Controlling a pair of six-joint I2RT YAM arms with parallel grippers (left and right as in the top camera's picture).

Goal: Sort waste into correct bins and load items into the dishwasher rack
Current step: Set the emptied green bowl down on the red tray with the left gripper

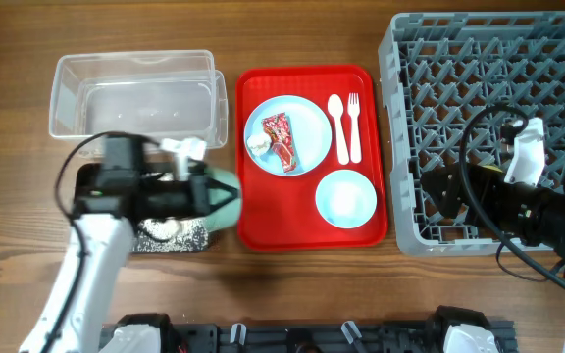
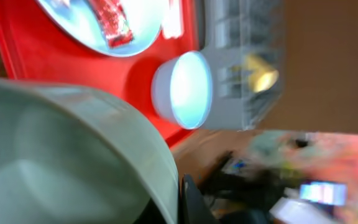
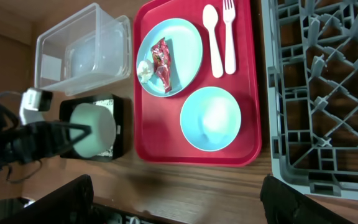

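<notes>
The pale green bowl [image 1: 226, 196] is tipped on its side in the closed left claw [image 1: 207, 192], over the black tray [image 3: 118, 111], which holds white rice with brown scraps [image 1: 160, 229]. The clear tub [image 1: 135, 93] stands just behind that tray. Between bins and rack [image 1: 498, 118], the pale blue plate [image 1: 307, 123] carries the red snack wrapper [image 1: 282, 140] and, touching it, the tissue wad [image 1: 259, 143]. The white spoon [image 1: 338, 126] and fork [image 1: 354, 126] lie parallel just beside the plate; the small pale blue dish [image 1: 345, 198] sits upright near them.
</notes>
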